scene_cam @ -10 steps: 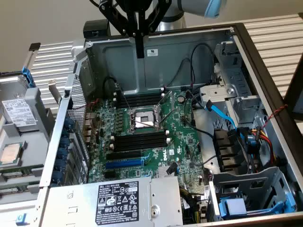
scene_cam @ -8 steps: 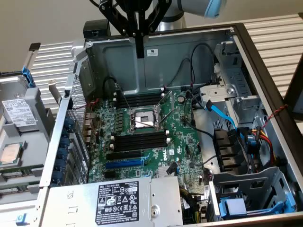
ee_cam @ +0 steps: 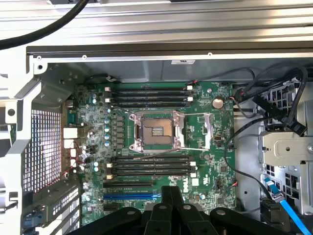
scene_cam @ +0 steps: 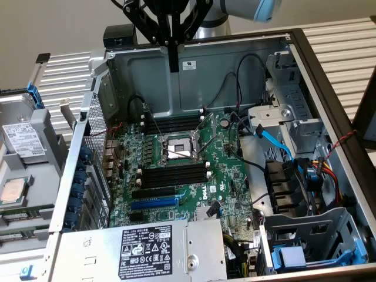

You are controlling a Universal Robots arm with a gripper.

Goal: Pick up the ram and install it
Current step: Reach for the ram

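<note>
The ram is in the grey tray left of the case. My gripper [scene_cam: 173,66] hangs shut, with nothing between its black fingers, above the back wall of the open computer case [scene_cam: 153,82]. Below it lies the green motherboard [scene_cam: 229,176]. Two banks of black memory slots with white end clips sit on either side of the CPU socket [scene_cam: 178,148]: a far bank [scene_cam: 173,124] and a near bank [scene_cam: 174,175]. All of these slots look empty. In the wrist view my gripper [ee_cam: 171,192] points down over the board edge near the near bank [ee_cam: 149,165]. The far bank [ee_cam: 146,96] lies beyond the socket [ee_cam: 155,131].
A blue expansion slot [scene_cam: 154,203] runs beside the near bank. The power supply [scene_cam: 147,249] lies across the case's near edge in the exterior view. Cables and a blue data cable [scene_cam: 273,141] cross toward the drive cage [scene_cam: 305,123] on the exterior view's right. A loose processor chip [scene_cam: 13,191] rests outside the case on the left.
</note>
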